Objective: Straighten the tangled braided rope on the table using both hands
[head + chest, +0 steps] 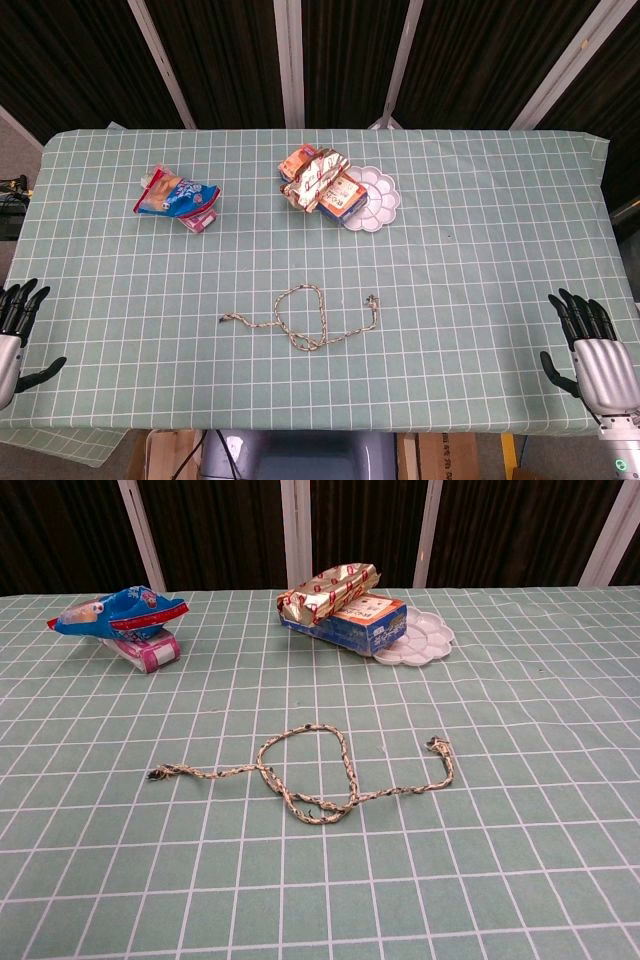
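1. Your left hand (18, 330) sits at the table's left edge, fingers spread — holding nothing.
2. Your right hand (597, 352) mirrors it at the right edge.
3. The braided rope (310, 770) lies looped mid-table, well apart from both hands.

The braided rope (305, 319) (312, 772) is thin, with a speckled tan, white and dark weave. It lies flat on the green checked cloth, a little toward the front from the table's middle and roughly centred from left to right. Its middle section forms one closed loop, where the strand crosses over itself at the loop's lower part. One tail runs out to the left, nearly straight. The other tail runs right, then bends toward the far side and ends in a small frayed tip.
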Robot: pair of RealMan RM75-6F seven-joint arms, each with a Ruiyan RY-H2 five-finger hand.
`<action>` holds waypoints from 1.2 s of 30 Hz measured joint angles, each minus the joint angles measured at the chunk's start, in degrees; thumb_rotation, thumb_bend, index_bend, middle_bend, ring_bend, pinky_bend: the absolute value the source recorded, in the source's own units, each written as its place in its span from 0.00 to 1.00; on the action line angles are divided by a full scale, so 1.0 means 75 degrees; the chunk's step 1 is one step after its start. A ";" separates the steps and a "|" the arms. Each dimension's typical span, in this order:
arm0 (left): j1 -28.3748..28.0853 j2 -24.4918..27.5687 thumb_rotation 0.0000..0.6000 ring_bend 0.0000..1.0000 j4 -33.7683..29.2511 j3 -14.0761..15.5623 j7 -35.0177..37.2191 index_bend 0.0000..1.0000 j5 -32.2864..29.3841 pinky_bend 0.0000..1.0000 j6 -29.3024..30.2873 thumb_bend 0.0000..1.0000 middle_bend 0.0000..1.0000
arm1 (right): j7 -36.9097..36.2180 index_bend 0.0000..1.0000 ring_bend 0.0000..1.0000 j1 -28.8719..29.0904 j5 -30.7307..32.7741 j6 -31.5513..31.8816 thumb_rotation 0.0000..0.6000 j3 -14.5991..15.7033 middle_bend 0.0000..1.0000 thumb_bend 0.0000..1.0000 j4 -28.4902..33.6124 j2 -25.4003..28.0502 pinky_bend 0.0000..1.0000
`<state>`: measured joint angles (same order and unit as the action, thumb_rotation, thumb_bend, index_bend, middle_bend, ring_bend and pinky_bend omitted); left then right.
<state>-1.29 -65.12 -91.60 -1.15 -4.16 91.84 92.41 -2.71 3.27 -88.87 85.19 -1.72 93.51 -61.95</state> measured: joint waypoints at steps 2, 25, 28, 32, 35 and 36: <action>0.0000 -0.0001 1.00 0.00 0.0001 0.0002 -0.0002 0.06 0.0000 0.00 -0.0001 0.13 0.00 | 0.0002 0.00 0.00 0.0001 -0.0002 -0.0001 1.00 0.0001 0.00 0.42 0.0001 0.0000 0.00; -0.0016 -0.0003 1.00 0.00 0.0018 -0.0037 0.0007 0.06 -0.0034 0.00 -0.0004 0.13 0.00 | 0.0033 0.18 0.00 0.0704 -0.0457 -0.0897 1.00 0.0015 0.02 0.42 0.0839 -0.0136 0.00; -0.0032 -0.0015 1.00 0.00 0.0025 -0.0049 -0.0016 0.06 -0.0030 0.00 -0.0009 0.13 0.00 | 0.0237 0.24 0.00 0.1062 -0.0461 -0.1373 1.00 -0.0061 0.05 0.42 0.1064 -0.0342 0.00; -0.0047 -0.0025 1.00 0.00 0.0051 -0.0062 -0.0005 0.06 -0.0033 0.00 -0.0018 0.13 0.00 | 0.0740 0.32 0.00 0.1514 -0.0366 -0.2013 1.00 -0.0173 0.08 0.42 0.1176 -0.0875 0.00; -0.0056 -0.0022 1.00 0.00 0.0066 -0.0074 0.0037 0.06 -0.0045 0.00 -0.0023 0.13 0.00 | 0.1293 0.37 0.00 0.1838 -0.0104 -0.2482 1.00 -0.0271 0.09 0.42 0.1123 -0.1467 0.00; -0.0061 -0.0020 1.00 0.00 0.0072 -0.0075 0.0050 0.06 -0.0047 0.00 -0.0030 0.13 0.00 | 0.1500 0.38 0.00 0.1961 0.0039 -0.2648 1.00 -0.0311 0.09 0.42 0.1075 -0.1708 0.00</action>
<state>-1.74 -65.27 -91.06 -1.71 -3.78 91.48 92.18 8.54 17.98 -88.58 65.33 -4.05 101.57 -74.76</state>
